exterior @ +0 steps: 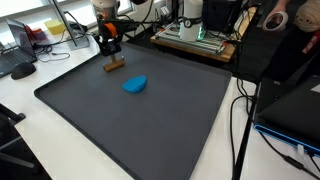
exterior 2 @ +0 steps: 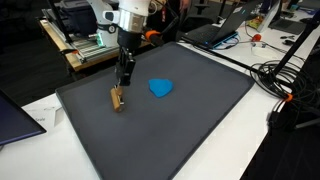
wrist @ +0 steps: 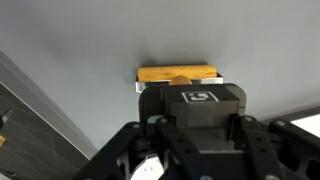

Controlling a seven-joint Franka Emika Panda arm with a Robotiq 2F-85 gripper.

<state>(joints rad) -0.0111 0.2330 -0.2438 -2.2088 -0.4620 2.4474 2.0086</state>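
Note:
My gripper (exterior: pixel 108 48) (exterior 2: pixel 123 78) hangs over the far left part of a dark grey mat (exterior: pixel 150 130) (exterior 2: pixel 190 140). In the wrist view there is a dark grey block (wrist: pixel 200 108) that bears a square black-and-white marker. Just beyond it a small wooden roller (wrist: pixel 178 75) (exterior: pixel 114 67) (exterior 2: pixel 117 98) with a metal frame is held in my gripper, above the mat. A blue, rounded, flat object (exterior: pixel 134 85) (exterior 2: pixel 160 88) rests on the mat a short way from the wooden roller.
Around the mat stand a laptop (exterior: pixel 20 45), another laptop (exterior 2: pixel 15 115), and electronics on a wooden board (exterior: pixel 195 35) (exterior 2: pixel 85 45). Black cables (exterior 2: pixel 285 85) (exterior: pixel 240 120) run along one mat edge. A person (exterior: pixel 285 15) is at the back.

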